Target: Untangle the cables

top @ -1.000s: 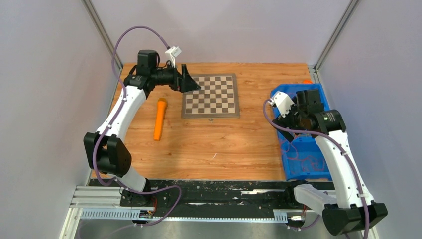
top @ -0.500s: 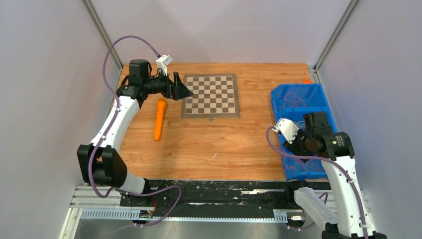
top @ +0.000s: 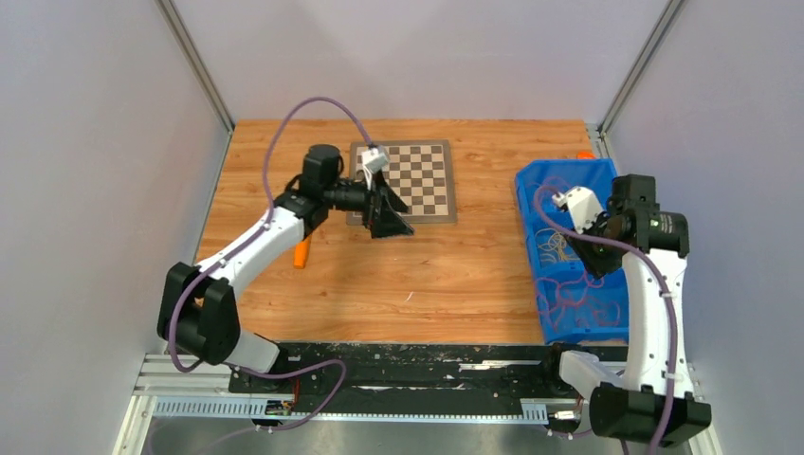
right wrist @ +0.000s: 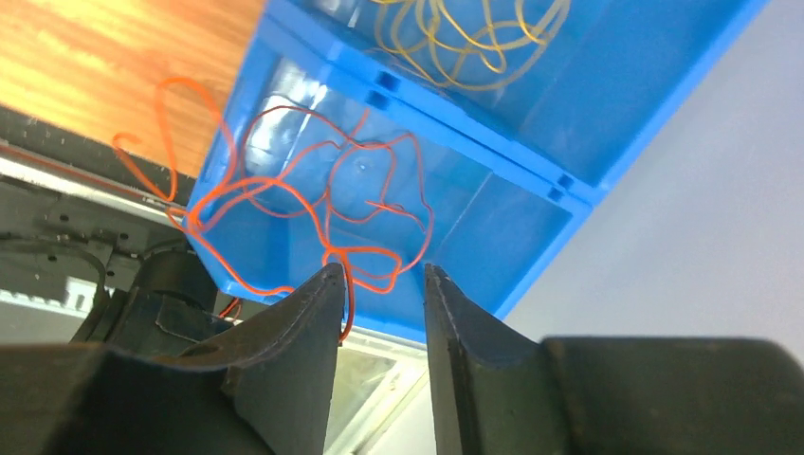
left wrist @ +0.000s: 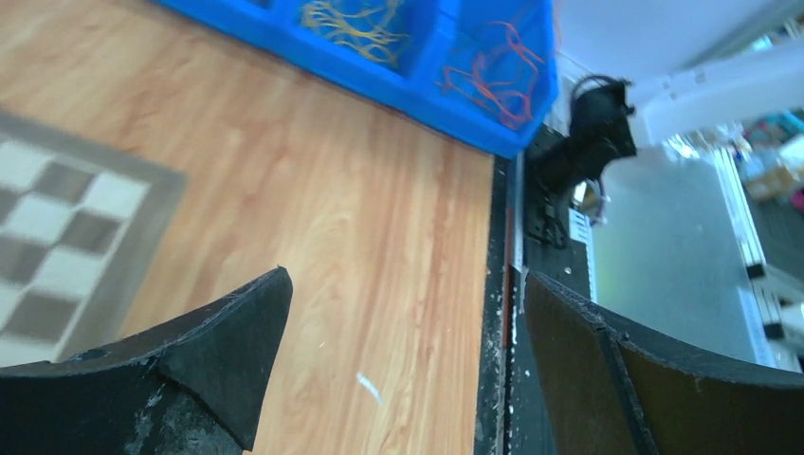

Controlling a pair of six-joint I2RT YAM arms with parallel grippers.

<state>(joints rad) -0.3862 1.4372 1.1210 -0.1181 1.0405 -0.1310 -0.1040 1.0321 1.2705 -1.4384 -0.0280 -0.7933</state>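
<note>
The cables lie in a blue bin point(top: 527, 182) at the table's right. Yellow cables point(top: 555, 246) point(right wrist: 465, 38) fill its middle compartment and reddish-orange cables point(top: 574, 299) point(right wrist: 313, 190) the near one. My right gripper point(top: 599, 254) point(right wrist: 384, 268) hangs above the bin, its jaws narrowed with a clear gap between them. One reddish-orange strand runs down the inner face of its left finger point(right wrist: 303, 322), and loops of it spread over the bin's wall. My left gripper point(top: 393, 223) point(left wrist: 406, 277) is wide open above bare wood, holding nothing.
A chessboard mat point(top: 422, 175) point(left wrist: 57, 218) lies at the table's back middle. An orange cylinder point(top: 301, 254) rests left of it, partly under my left arm. The left wrist view shows the blue bin point(left wrist: 417, 85) and the black front rail point(left wrist: 498, 313).
My left arm swung toward the front, from the table's back left to the chessboard's near edge. My right arm moved over the bin and its jaws narrowed.
</note>
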